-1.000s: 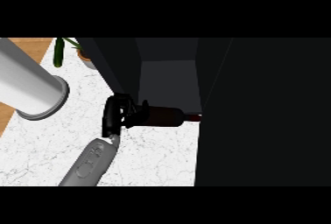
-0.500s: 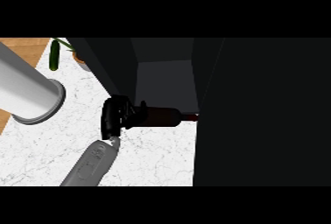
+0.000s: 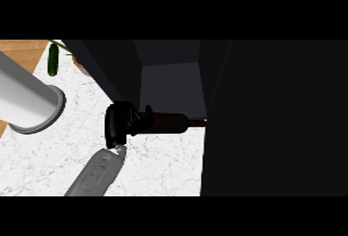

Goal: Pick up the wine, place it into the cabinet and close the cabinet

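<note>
Grip: left hand curled round wine, bottle horizontal, neck at 3 o'clock.
Why: probably for sliding into cabinet at 12 o'clock.

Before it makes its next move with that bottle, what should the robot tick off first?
1. Grip: left hand curled round the wine bottle: ok.
2. Opening: cabinet open, its interior showing: ok.
3. Bottle fully inside the cabinet: not ok; it lies sideways at the front edge, above the marble counter.
4. Neck free of the dark panel at the right: cannot tell; its tip vanishes at the panel's edge.
5. Where the right hand is: cannot tell; not in view.
</note>
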`<state>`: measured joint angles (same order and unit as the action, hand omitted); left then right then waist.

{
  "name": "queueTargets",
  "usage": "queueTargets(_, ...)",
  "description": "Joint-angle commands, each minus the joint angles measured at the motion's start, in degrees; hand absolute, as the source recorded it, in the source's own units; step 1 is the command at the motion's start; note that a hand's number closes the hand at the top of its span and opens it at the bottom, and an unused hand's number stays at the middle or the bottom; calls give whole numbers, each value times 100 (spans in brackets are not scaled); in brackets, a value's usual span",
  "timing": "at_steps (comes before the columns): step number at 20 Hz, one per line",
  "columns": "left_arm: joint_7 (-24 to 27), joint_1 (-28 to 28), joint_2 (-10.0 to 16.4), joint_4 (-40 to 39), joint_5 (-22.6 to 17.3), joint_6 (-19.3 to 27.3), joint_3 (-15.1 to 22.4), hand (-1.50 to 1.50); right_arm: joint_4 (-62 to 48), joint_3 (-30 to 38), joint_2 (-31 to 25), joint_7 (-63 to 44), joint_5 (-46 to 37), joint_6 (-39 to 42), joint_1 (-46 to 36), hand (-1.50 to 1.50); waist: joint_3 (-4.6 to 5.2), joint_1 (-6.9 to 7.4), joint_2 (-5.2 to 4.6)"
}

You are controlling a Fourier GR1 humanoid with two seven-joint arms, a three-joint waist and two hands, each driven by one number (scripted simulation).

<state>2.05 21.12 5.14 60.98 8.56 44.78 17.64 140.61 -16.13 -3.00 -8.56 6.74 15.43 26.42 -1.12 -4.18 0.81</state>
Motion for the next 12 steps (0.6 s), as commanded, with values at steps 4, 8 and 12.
queueTargets(4, -317, 1076, -407, -1052, -240, -308, -224, 150, 380, -15, -88, -93, 380, 118, 262, -150, 121, -276, -210)
queueTargets(8, -343, 1239, -367, -1047, -181, -64, -316, 150, 112, 64, -113, 82, 356, 231, 173, -150, 113, -327, -238)
queueTargets(12, -304, 1297, 24, -1013, 372, 3, 92, 150, 156, 26, -59, 24, 378, 204, 109, -150, 103, -404, -252)
